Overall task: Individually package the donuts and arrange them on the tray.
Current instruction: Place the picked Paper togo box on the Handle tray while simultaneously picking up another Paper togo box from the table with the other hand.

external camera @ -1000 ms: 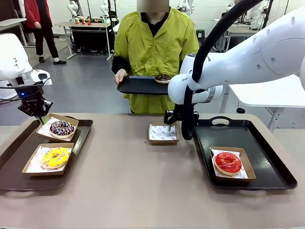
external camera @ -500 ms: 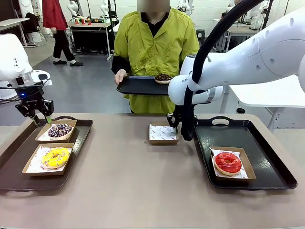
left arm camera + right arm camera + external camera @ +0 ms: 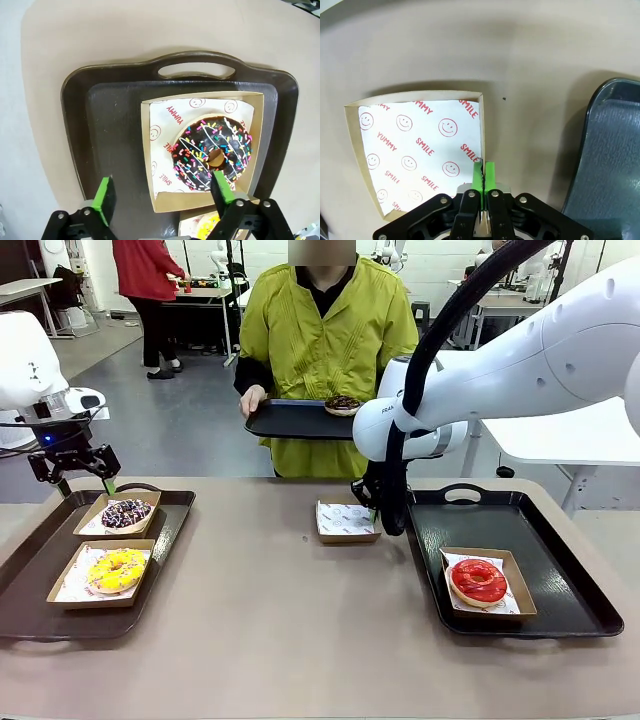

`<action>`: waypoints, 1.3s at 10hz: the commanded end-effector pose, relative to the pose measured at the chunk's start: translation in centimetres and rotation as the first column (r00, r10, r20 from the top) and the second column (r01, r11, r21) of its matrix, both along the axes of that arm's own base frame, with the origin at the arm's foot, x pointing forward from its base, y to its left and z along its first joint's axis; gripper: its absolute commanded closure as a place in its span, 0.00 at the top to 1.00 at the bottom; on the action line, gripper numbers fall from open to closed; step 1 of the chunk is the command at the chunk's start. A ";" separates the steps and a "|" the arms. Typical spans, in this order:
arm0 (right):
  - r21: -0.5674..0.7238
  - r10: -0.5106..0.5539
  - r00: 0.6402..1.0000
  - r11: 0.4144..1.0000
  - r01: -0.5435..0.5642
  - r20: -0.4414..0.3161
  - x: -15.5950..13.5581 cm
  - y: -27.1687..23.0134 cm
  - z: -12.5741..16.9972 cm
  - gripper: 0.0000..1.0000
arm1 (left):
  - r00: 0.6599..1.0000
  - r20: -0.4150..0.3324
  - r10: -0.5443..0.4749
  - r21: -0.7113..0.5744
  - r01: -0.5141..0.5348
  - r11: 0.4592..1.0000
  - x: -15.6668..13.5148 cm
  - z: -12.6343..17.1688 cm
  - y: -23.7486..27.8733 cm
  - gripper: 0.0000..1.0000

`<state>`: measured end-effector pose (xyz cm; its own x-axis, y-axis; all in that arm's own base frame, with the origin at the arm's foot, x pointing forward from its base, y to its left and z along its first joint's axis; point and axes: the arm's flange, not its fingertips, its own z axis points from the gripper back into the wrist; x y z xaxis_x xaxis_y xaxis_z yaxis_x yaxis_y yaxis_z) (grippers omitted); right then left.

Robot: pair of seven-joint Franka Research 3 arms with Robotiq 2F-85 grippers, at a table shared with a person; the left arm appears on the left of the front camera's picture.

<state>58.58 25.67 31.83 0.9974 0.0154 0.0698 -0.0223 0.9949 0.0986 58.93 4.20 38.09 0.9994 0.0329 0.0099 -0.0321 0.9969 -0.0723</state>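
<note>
The red-iced donut [image 3: 478,580] looks glossy, its brown box [image 3: 512,570] seemingly matt cardboard with printed paper, on a smooth dark tray [image 3: 560,585].

Front cam: fixed, robot side, faces across table [image 3: 300,640] toward person [image 3: 325,360]; wide, both trays seen. L wrist cam: looks straight down, close over left tray [image 3: 75,115] far end; shares choc donut [image 3: 212,152] w/ front [image 3: 126,513]. R wrist cam: down, very close on empty box [image 3: 415,150]; same box mid-table in front [image 3: 347,521].
</note>
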 end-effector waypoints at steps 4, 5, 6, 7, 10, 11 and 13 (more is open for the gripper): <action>0.008 -0.040 0.999 0.999 0.040 0.008 0.0 0.8 1.3 0.00 | 1.000 -0.003 -0.008 -0.052 0.008 0.999 -0.6 1.3 0.8 1.00; 0.013 -0.016 1.000 1.000 0.016 0.021 -0.5 1.1 3.2 0.00 | 1.000 -0.001 -0.003 -0.111 0.003 0.994 -1.7 2.7 1.2 1.00; 0.022 0.001 0.999 1.000 -0.002 0.039 -1.1 1.3 5.8 0.00 | 0.999 -0.001 0.040 -0.206 -0.040 0.978 -3.4 4.8 2.3 1.00; 0.022 0.005 0.998 1.000 -0.007 0.069 -1.3 1.3 8.6 0.00 | 0.997 -0.001 0.080 -0.308 -0.076 0.948 -5.5 7.0 4.1 1.00; 0.028 -0.004 0.996 1.000 0.002 0.088 -0.7 1.7 15.5 0.00 | 0.981 -0.019 0.191 -0.624 -0.160 0.764 -11.9 11.3 10.6 1.00; 0.021 0.000 0.998 1.000 -0.002 0.063 -0.4 2.1 17.2 0.00 | 0.977 -0.047 0.206 -0.686 -0.182 0.705 -13.6 11.9 12.6 1.00; 0.028 -0.018 0.999 0.999 0.017 0.035 1.1 2.8 19.8 0.00 | 0.966 -0.075 0.248 -0.770 -0.214 0.602 -16.7 11.7 16.6 1.00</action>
<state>57.78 27.37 51.33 0.9902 0.0321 0.1362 -0.0481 0.9921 0.1160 42.32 20.15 50.84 0.9582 0.2699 -0.0954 -0.2421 0.5865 -0.7729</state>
